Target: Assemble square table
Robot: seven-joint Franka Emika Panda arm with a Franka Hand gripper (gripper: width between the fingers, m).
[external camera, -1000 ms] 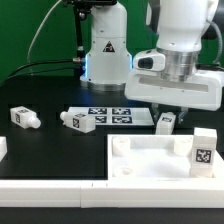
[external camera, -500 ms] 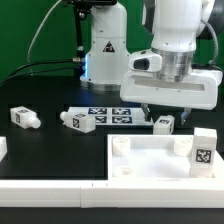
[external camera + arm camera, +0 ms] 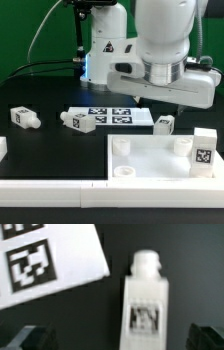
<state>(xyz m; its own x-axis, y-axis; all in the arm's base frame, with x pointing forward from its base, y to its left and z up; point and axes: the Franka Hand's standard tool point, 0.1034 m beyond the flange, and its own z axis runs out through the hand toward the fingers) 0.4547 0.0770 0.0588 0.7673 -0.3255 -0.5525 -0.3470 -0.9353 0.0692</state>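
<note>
Wrist view shows the gripper with its jaws spread wide, clamped on nothing; one white leg lies loose on the table between them, just beside the marker board. Another leg lies at the board's opposite end, and the square table top sits near the board

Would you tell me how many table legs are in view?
4, from the exterior view's left: leg lying alone; leg at the marker board's end; leg past its other end, under the arm; leg upright on the top. None seems hidden.
</note>
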